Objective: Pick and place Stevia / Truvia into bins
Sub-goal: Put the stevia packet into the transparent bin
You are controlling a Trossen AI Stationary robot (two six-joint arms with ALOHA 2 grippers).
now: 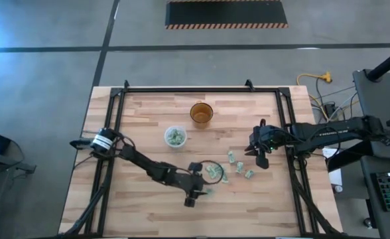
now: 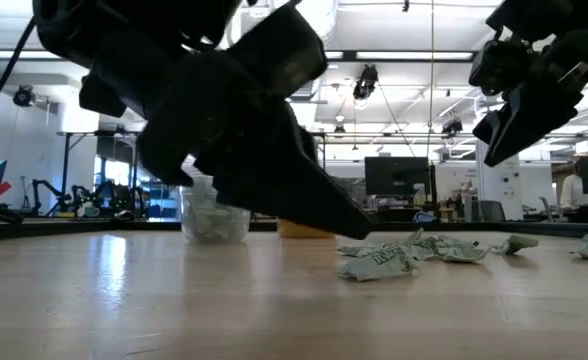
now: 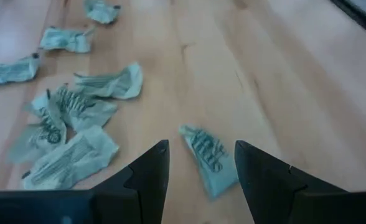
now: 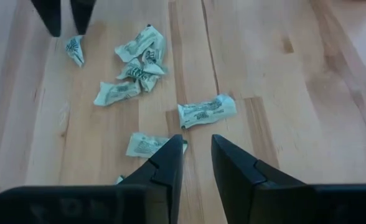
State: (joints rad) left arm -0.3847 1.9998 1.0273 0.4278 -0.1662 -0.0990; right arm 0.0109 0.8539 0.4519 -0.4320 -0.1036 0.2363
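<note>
The left end effector is positioned low over the near centre of the wooden table, fingers parted, with a single pale green sachet lying flat on the table between the fingertips; nothing is gripped. A cluster of crumpled sachets lies just beside this end effector, and further loose sachets are scattered toward the right side of the table. The right end effector hangs above the table near those scattered sachets; its fingers stand a narrow gap apart and hold nothing, with one sachet lying ahead of the tips and another sachet partly hidden by one finger. The translucent cup stands near the table centre and contains several sachets. The amber cup stands just beyond it, toward the far edge; its contents cannot be determined from the high view. In the low view, the left arm blocks part of the scene, and the translucent cup is only partly visible behind it.
</note>
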